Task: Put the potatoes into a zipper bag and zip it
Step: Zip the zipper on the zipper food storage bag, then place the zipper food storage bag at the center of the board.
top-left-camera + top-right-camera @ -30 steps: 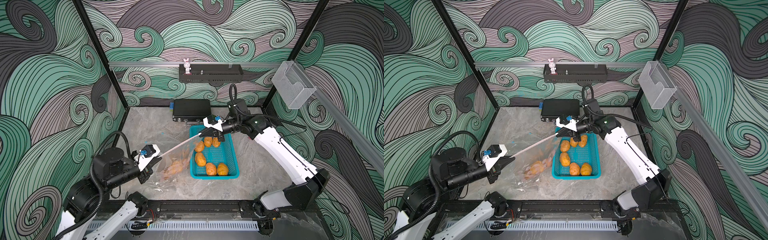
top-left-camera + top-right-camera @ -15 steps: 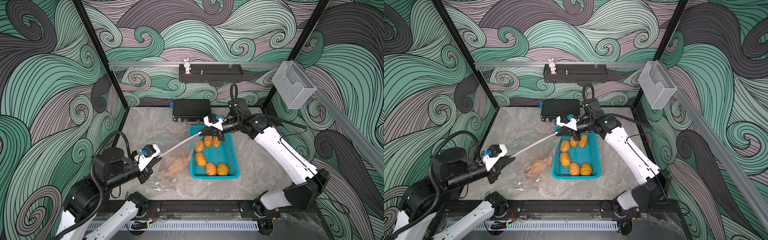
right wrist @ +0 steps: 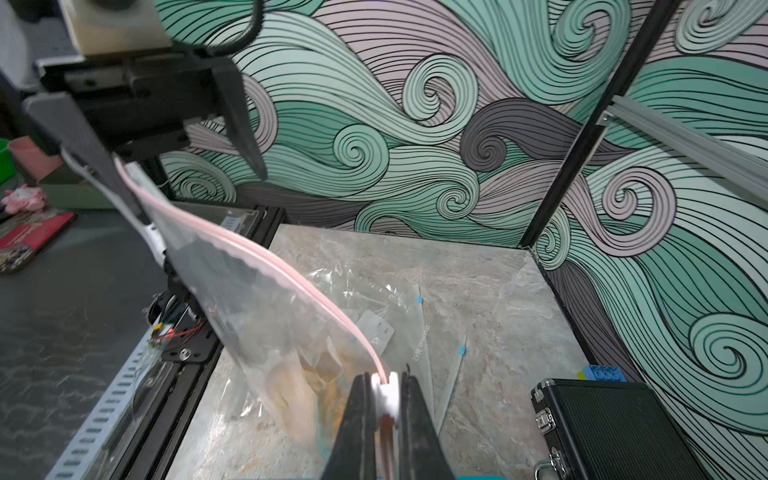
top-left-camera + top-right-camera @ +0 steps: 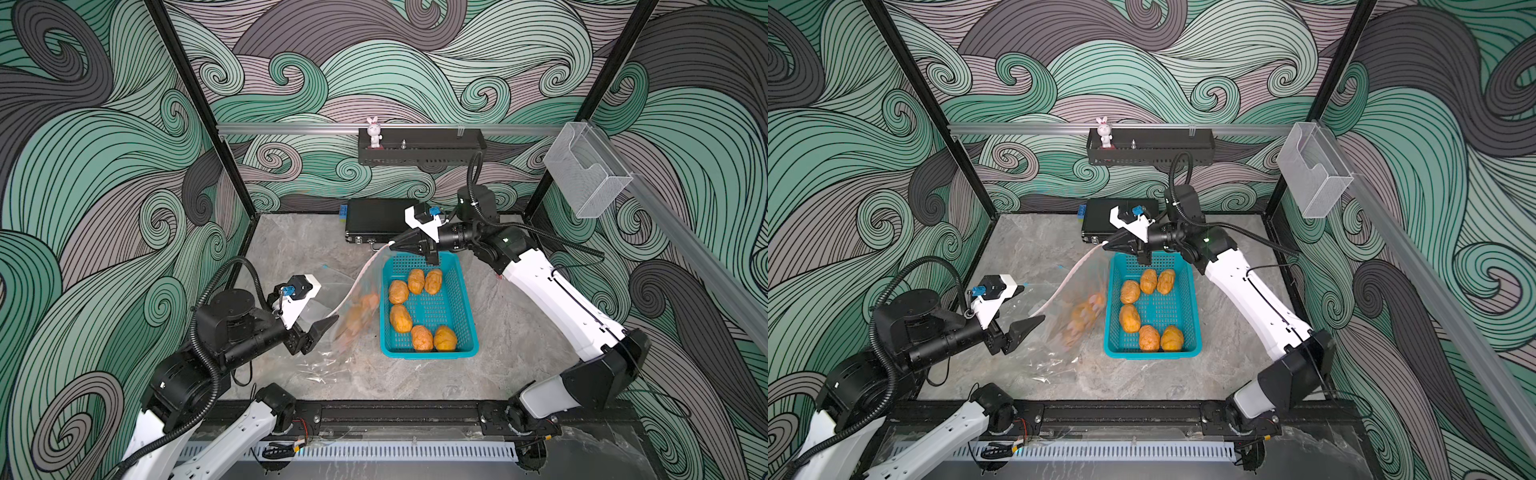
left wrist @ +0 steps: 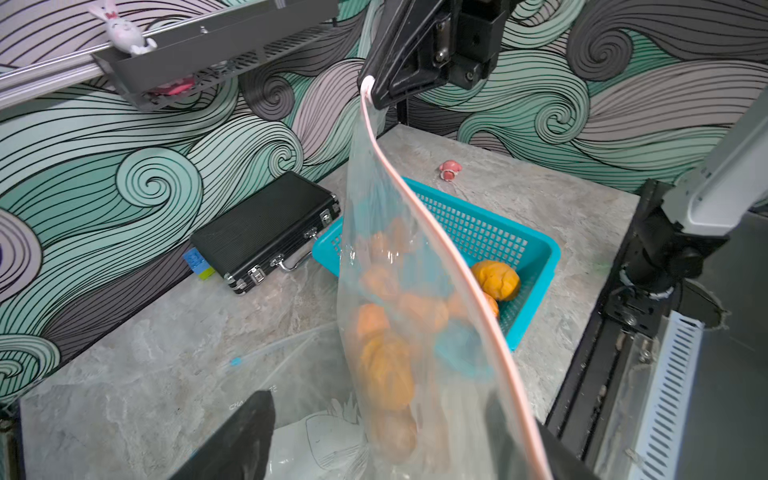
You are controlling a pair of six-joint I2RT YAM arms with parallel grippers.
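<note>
The potatoes fall into two groups. Several sit low inside the zipper bag; they are blurred, so the count cannot be told. Six more lie in the teal basket.

The bag hangs just beside the basket, on the side toward the left arm, its lower end near the bench. Its pink zip strip runs up to the basket's far corner. There the right gripper is clamped narrow on the white slider at the strip's end.

The left gripper stands wide, near the basket's front corner. The strip's other end lies against one finger; the second finger is clear of it.

Spare clear bags lie flat on the bench under the hanging bag. A black case sits behind the basket, near the right gripper, with a small blue block at its end. A pink item lies on the bench beyond the basket. Above the case, a wall shelf carries a rabbit figure.
</note>
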